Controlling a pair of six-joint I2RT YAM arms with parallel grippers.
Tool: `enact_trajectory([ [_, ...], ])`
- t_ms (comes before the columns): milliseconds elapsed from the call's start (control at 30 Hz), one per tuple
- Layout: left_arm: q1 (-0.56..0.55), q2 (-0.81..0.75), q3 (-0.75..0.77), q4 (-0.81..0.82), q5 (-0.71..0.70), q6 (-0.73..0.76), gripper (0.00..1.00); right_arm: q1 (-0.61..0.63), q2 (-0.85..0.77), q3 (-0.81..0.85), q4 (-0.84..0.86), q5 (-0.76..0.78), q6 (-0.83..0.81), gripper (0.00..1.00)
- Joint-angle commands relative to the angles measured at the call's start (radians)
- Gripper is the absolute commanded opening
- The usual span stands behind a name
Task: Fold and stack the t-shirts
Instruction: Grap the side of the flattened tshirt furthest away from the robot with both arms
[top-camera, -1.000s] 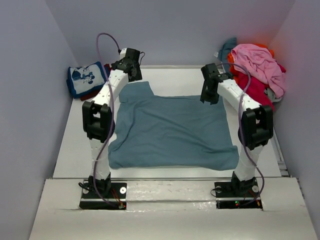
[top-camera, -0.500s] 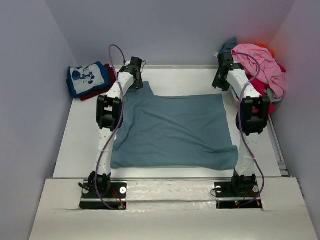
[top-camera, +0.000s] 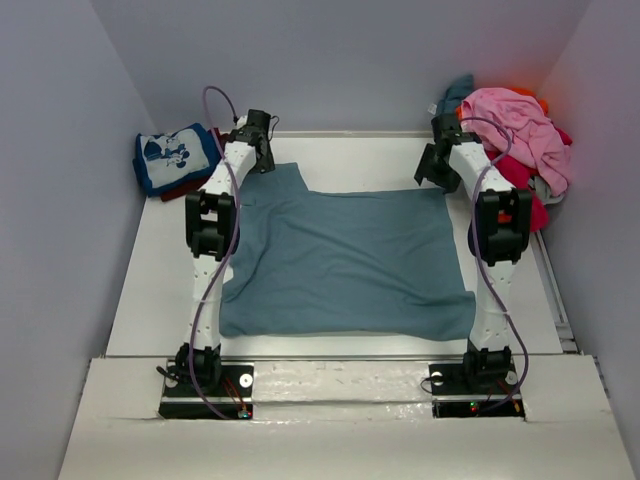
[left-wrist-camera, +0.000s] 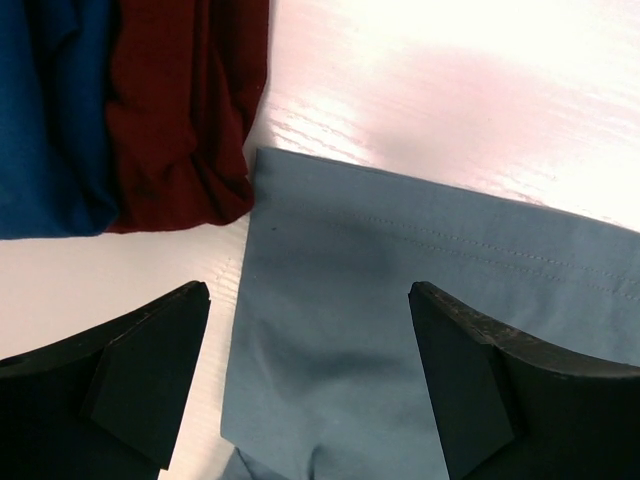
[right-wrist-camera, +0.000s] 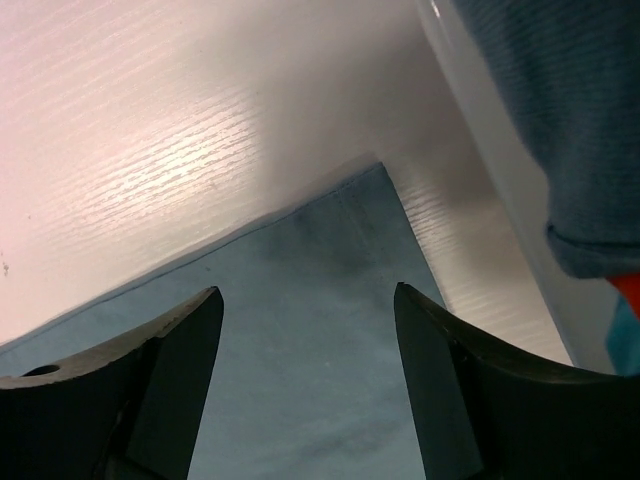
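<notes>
Two pincers spread over the slate-blue tee

Both arms reach to the far edge of the slate-blue tee (top-camera: 340, 255), which lies spread flat across the middle of the desk (top-camera: 150, 290). The left pincer (left-wrist-camera: 308, 295) stands wide apart over the tee's far left corner and grips nothing; the hem lies flat between its fingers. The right pincer (right-wrist-camera: 305, 295) is likewise parted and bare, over the far right corner. Whether any finger touches the cloth, I cannot tell.

At the far left sits a folded stack: the blue cartoon-print tee (top-camera: 172, 155) on top of the dark red tee (left-wrist-camera: 180, 110), whose edge lies just beside the slate-blue corner. At the far right is a loose heap, with the pink tee (top-camera: 515, 125) on top, the red tee (top-camera: 520, 180) beneath and the teal tee (top-camera: 458, 92) behind.
</notes>
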Motion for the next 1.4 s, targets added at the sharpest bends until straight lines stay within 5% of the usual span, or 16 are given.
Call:
enact_trajectory([
  [0, -0.007, -0.017, -0.044, 0.006, -0.006, 0.008, 0.94, -0.009, 0.027, 0.012, -0.021, -0.012, 0.001, 0.76],
  [533, -0.007, 0.027, -0.032, -0.050, 0.035, -0.001, 0.98, -0.009, 0.084, -0.014, -0.044, -0.061, 0.012, 0.78],
  [867, 0.002, 0.027, -0.043, -0.038, 0.192, 0.010, 0.99, -0.009, 0.102, -0.014, -0.055, -0.134, 0.021, 0.77],
  [1367, 0.002, -0.089, -0.083, 0.046, 0.155, -0.006, 0.98, -0.009, 0.065, -0.012, -0.050, -0.163, 0.003, 0.77],
])
